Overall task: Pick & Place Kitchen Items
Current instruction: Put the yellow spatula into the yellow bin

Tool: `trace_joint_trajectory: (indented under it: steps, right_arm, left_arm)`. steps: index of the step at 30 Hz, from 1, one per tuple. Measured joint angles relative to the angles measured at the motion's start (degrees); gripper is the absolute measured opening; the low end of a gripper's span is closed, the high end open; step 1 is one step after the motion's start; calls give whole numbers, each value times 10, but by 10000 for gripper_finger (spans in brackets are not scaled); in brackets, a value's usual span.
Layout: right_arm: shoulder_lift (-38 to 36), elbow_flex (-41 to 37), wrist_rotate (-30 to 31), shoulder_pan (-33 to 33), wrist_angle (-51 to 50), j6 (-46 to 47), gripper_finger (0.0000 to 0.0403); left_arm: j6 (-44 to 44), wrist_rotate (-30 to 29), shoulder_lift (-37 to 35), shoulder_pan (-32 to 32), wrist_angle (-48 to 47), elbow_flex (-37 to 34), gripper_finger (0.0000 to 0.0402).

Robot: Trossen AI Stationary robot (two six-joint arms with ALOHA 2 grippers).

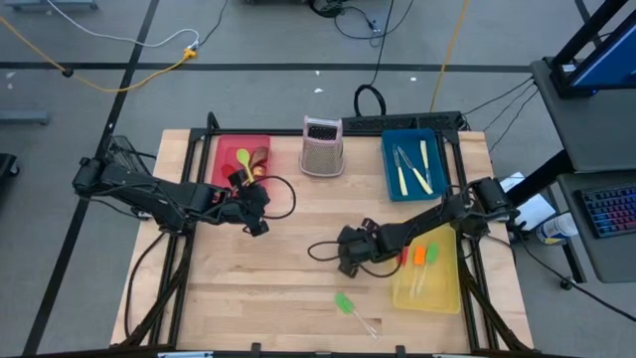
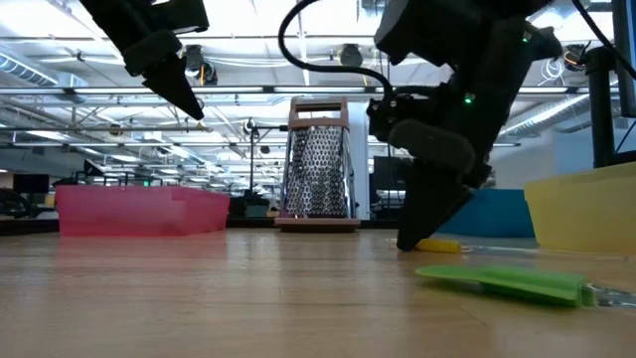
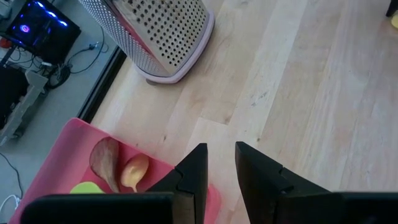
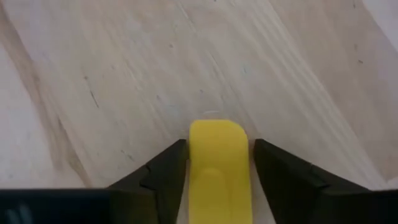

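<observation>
The right claw (image 4: 214, 171) is down at the wooden surface (image 1: 298, 288), well in front of the box grater (image 1: 322, 145) and just beside the yellow tray (image 1: 437, 293). Its fingers (image 4: 165, 171) stand apart on either side of a yellow-headed spatula (image 4: 219, 168), with small gaps showing, so the spatula lies between them but is not clamped. That straddle looks like the stance for closing on it and lifting it to the yellow tray, where orange and red-headed spatulas (image 1: 425, 257) already lie.

A green-headed spatula (image 1: 346, 303) rests flat on the surface, farther from the grater, apparently yet to be sorted. The blue tray (image 1: 388, 169) beside the grater holds cream-handled knives (image 1: 422, 167).

The left claw (image 3: 217, 177) hangs above the near edge of the red tray (image 1: 221, 147), on the grater's other side, fingers slightly apart and empty. Spoons (image 3: 115, 168) lie in that tray; sorting seems to go by type.
</observation>
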Motion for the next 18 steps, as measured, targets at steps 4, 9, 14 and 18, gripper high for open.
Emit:
trace_joint_trajectory:
  steps: [4, 9, 14, 18]
  right_arm:
    - [-6, -41, -32, -15, 45, 7, 134]
    - [-13, -57, -38, -18, 79, -11, 69]
    - [-20, -56, -31, -18, 85, -59, 27]
    - [-20, -56, -32, -18, 86, -67, 4]
  left_arm:
    - [3, 0, 0, 0, 0, 0, 88]
    - [4, 0, 0, 0, 0, 0, 88]
    - [4, 0, 0, 0, 1, 0, 88]
    - [3, 0, 0, 0, 2, 0, 88]
